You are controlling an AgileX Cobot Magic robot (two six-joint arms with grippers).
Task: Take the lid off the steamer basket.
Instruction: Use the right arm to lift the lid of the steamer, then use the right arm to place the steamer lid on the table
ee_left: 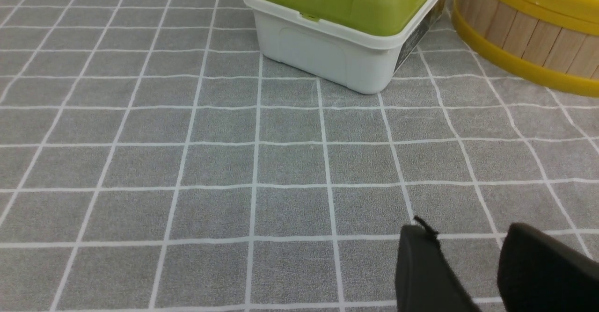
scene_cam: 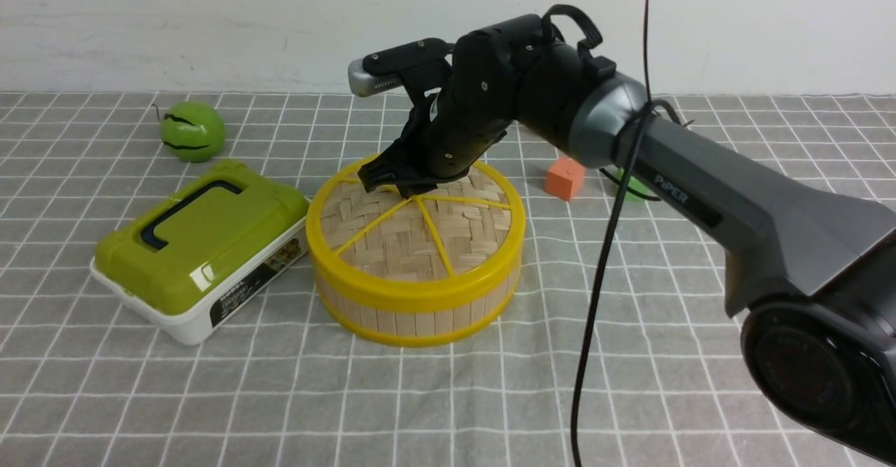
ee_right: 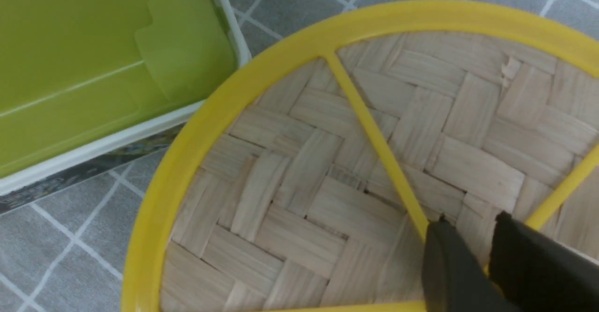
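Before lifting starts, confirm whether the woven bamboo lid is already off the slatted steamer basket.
No, the yellow-rimmed woven bamboo lid sits flush on the slatted steamer basket.

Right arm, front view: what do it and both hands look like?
The right arm is dark grey with a silver-grey collar, white "PiPER" lettering and a thin black cable hanging across it. A silver-and-black camera bar sits above the black wrist. The right hand has black fingers; so does the left hand.

Right pincer (scene_cam: 400, 187) grips the lid (scene_cam: 420, 243) near its centre.
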